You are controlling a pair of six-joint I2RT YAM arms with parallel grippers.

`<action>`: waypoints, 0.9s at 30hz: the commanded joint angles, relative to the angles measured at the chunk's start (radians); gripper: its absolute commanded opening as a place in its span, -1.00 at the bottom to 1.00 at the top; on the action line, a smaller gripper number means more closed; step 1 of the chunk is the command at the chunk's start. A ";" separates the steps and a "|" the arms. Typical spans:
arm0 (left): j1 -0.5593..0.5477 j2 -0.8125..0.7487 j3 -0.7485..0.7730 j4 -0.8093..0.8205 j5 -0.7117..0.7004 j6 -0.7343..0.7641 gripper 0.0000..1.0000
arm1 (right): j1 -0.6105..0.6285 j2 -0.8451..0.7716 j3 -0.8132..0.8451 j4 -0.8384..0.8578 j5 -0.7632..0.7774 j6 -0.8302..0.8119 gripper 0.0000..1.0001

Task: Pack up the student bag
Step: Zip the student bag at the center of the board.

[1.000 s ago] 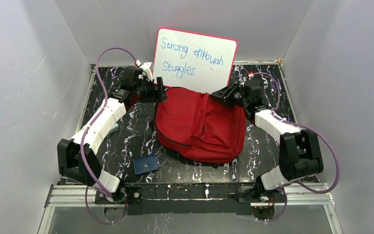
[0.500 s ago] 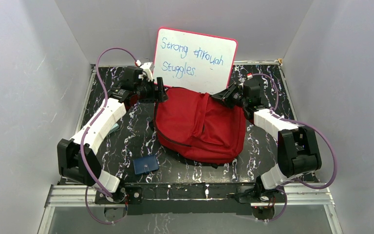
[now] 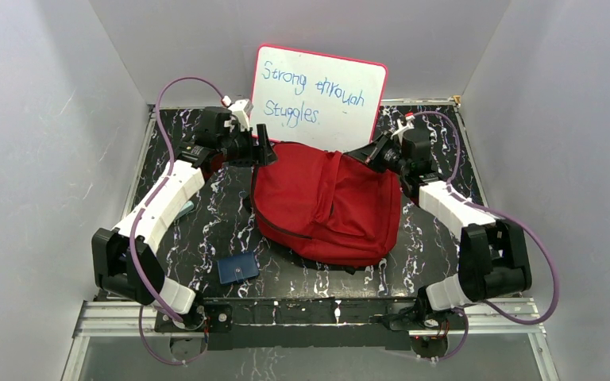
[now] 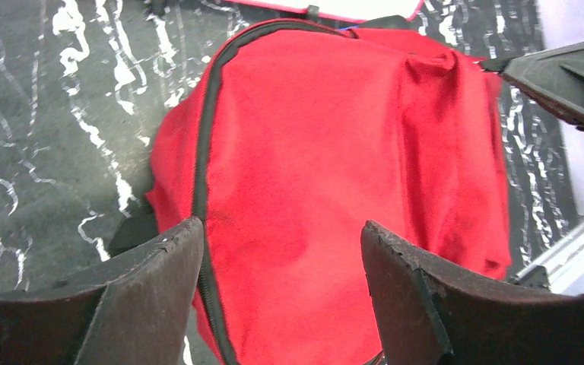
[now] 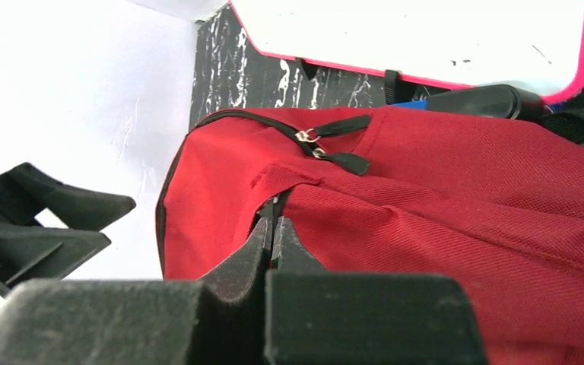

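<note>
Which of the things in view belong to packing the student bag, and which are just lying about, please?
For the job: student bag; right gripper, shut on a fold at its top; left gripper, open over it; blue flat case in front, perhaps for packing.
Lying about: whiteboard leaning behind the bag; teal item, partly hidden under the left arm.

The bag (image 3: 326, 202) lies in the middle of the table (image 3: 206, 214), with the whiteboard (image 3: 318, 97) propped just behind it. A small case (image 3: 238, 268) lies before the bag, to its left. My left gripper (image 3: 260, 149) is at the bag's far left corner and my right gripper (image 3: 363, 155) at its far right.
</note>
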 commanded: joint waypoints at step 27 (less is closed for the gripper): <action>-0.262 0.441 0.394 0.140 -0.047 -0.278 0.59 | 0.038 -0.165 -0.092 0.033 -0.194 -0.196 -1.00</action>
